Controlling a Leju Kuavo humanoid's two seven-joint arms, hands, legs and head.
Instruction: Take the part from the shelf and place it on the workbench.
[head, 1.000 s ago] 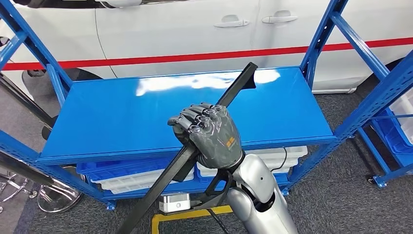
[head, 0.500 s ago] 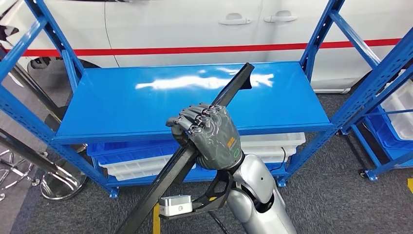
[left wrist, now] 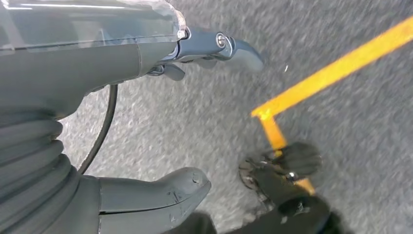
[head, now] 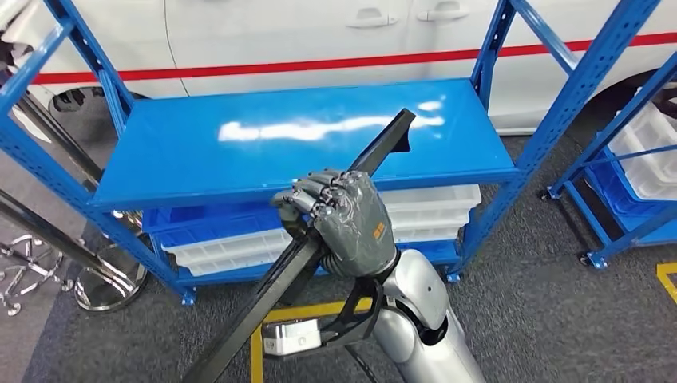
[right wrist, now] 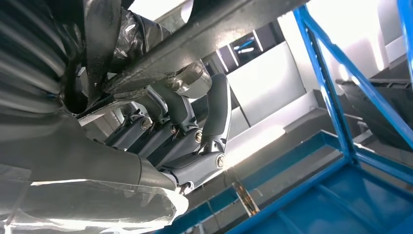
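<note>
The robot's right hand point(head: 347, 223) is clenched around a long black part point(head: 319, 239), its fingers point(right wrist: 185, 117) wrapped over the bar near mid-length, as the right wrist view shows up close. The part slants through the fist: its upper, notched end rises up and away beyond the knuckles, while its lower end drops down past the wrist toward the floor. It hangs in the air, touching nothing but the hand.

Ahead of the hand and under the part's upper tip stands a blue shelf point(head: 239, 159), its top deck bare and glossy. Below the hand's level, white and blue bins point(head: 239, 247) sit on the lower tier. Beyond the shelf stands a white car with a red stripe point(head: 319, 64). A second blue rack point(head: 623, 159) stands well off to the hand's right. Yellow floor tape point(head: 319, 311) lies beneath the arm.

The left hand point(left wrist: 146, 146) hangs over grey carpet, holding nothing; its thumb and fingers lie apart.

By the look of it, the pick from the shelf is done and the carry is in hand. No workbench is in sight, so the next move likely calls for turning toward it, keeping the long part's ends clear of the uprights, then lowering it flat before letting go.
</note>
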